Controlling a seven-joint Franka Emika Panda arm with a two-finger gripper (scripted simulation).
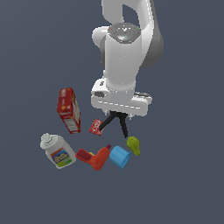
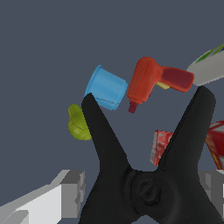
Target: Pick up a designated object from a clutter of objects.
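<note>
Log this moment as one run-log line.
phase: grasp | gripper: shut on black spring clamp | clamp legs: splayed, pointing down | nearby: blue cup, red-orange drill, small red packet

Simulated scene: featureless grey-blue void, rendered objects.

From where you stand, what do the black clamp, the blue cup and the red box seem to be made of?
The black clamp looks like matte plastic: flat black, no shine, though it could be coated metal. The blue cup looks like smooth plastic, one even colour with a soft sheen. The red box looks like printed cardboard, with flat faces and label graphics.
</note>
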